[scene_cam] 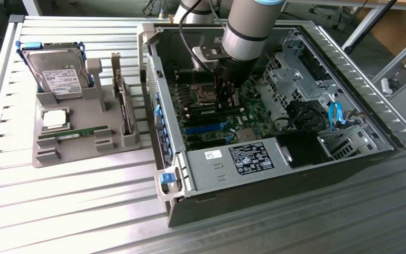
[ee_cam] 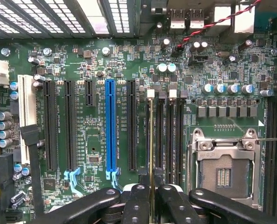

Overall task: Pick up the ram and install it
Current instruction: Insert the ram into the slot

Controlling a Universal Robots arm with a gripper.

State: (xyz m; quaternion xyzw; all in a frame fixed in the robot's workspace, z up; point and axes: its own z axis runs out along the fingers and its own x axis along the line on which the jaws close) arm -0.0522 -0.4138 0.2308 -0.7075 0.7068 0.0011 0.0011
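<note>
My gripper (ee_cam: pixel 151 183) is shut on the ram (ee_cam: pixel 151 140), a thin stick seen edge-on that runs straight out from between the black fingers (ee_cam: pixel 137 200). It hangs in line with the outermost of several parallel black memory slots (ee_cam: pixel 168 135), next to the empty processor socket (ee_cam: pixel 224 172). Whether its edge touches the slot I cannot tell. In the exterior view the gripper (scene_cam: pixel 228 100) reaches down into the open computer case (scene_cam: pixel 372 106), over the green motherboard (scene_cam: pixel 249 119).
A grey holder (scene_cam: pixel 83 145) at the exterior view's left carries a hard drive (scene_cam: pixel 55 74), a silver processor chip (scene_cam: pixel 55 117), an upright expansion card (scene_cam: pixel 122 100) and another green stick (scene_cam: pixel 72 133). Inside the case are the power supply (scene_cam: pixel 242 159), drive cages (scene_cam: pixel 295 74) and a blue cable (scene_cam: pixel 333 114).
</note>
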